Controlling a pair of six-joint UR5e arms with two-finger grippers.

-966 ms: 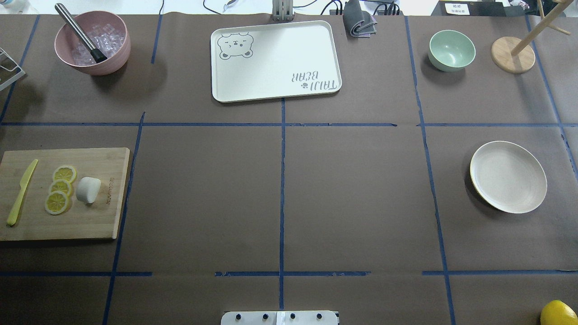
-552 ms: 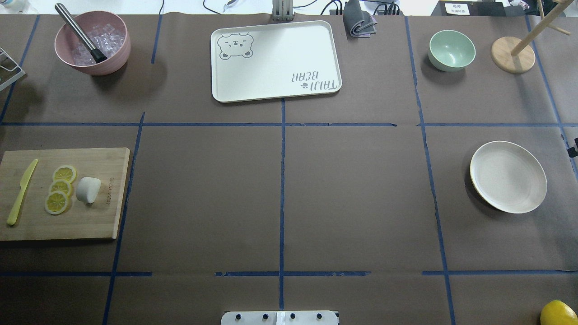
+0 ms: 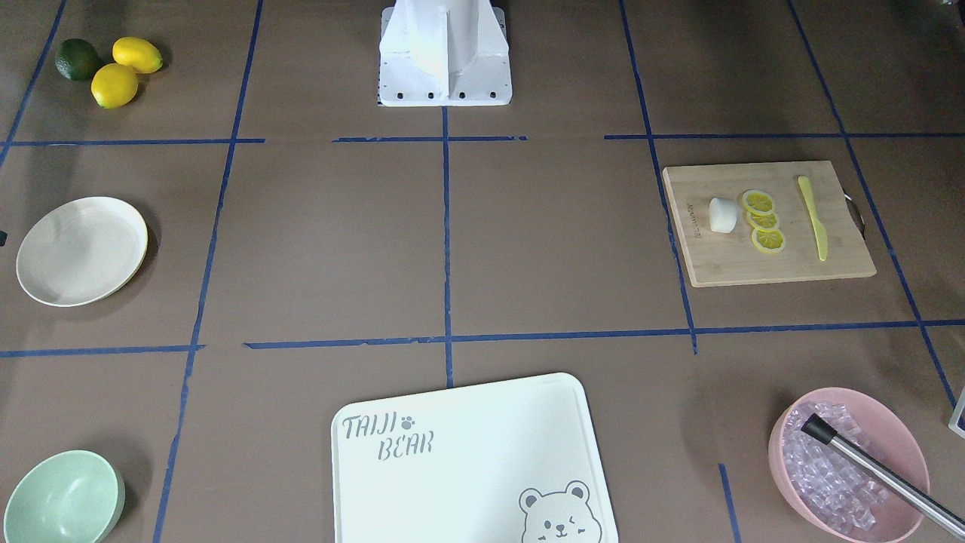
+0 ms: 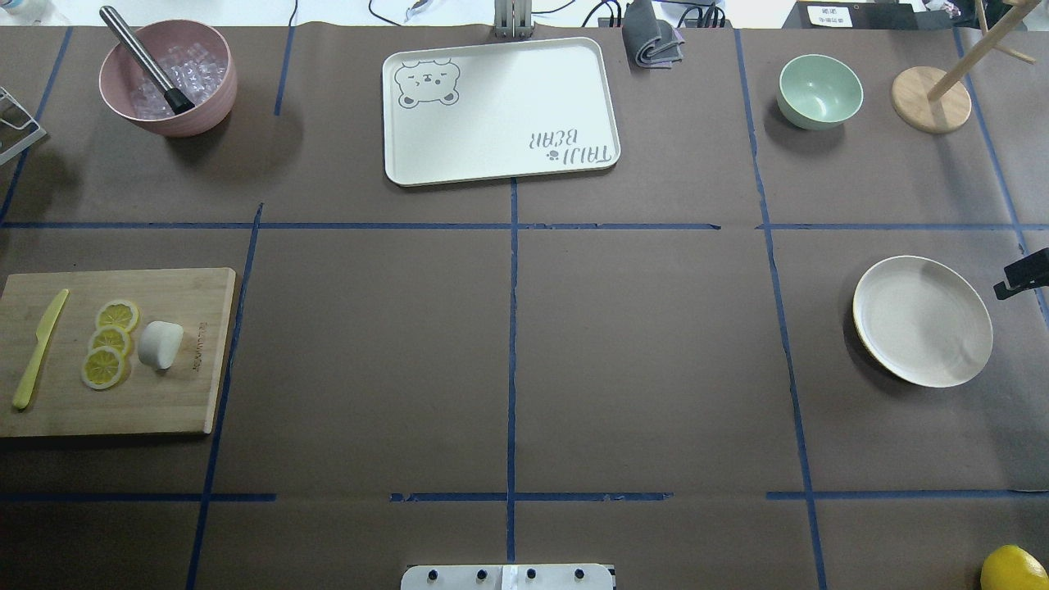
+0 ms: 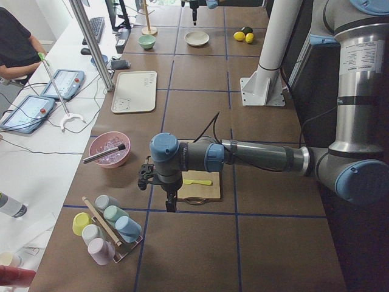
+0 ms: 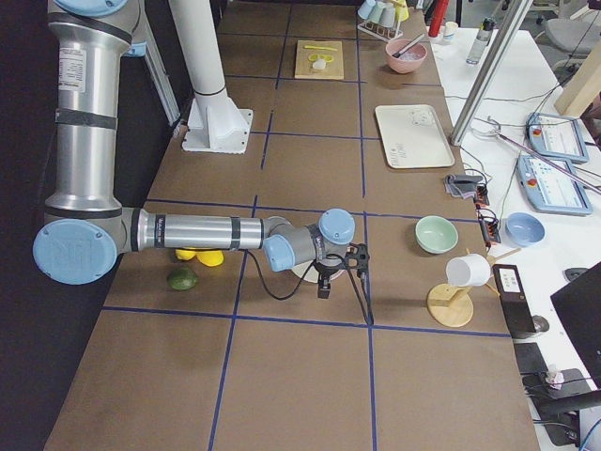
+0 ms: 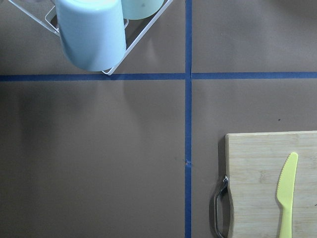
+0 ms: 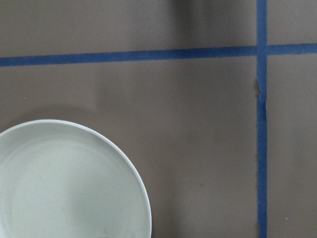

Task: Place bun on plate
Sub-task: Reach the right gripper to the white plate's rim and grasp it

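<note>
The white bun (image 4: 160, 344) (image 3: 722, 215) lies on the wooden cutting board (image 4: 164, 401) at the table's left, next to three lemon slices (image 4: 111, 344). Far to the right sits the empty cream plate (image 4: 922, 319) (image 3: 81, 250) (image 8: 64, 183). My right gripper (image 6: 329, 280) hangs just beyond the plate's outer rim; only a black part of it (image 4: 1020, 277) shows at the overhead view's right edge, and I cannot tell if it is open. My left gripper (image 5: 167, 198) hovers off the board's outer end, seen only from the side, so I cannot tell its state either.
A bear-printed tray (image 4: 500, 111), a pink bowl of ice with a metal tool (image 4: 168, 78), a mint bowl (image 4: 819, 90) and a wooden stand (image 4: 930, 98) line the far edge. A yellow knife (image 4: 39, 348) lies on the board. A cup rack (image 5: 106, 228) stands near the left gripper.
A black part of my right gripper has come into the overhead view at the right edge, closer to the plate. The bun and the plate have not moved.
</note>
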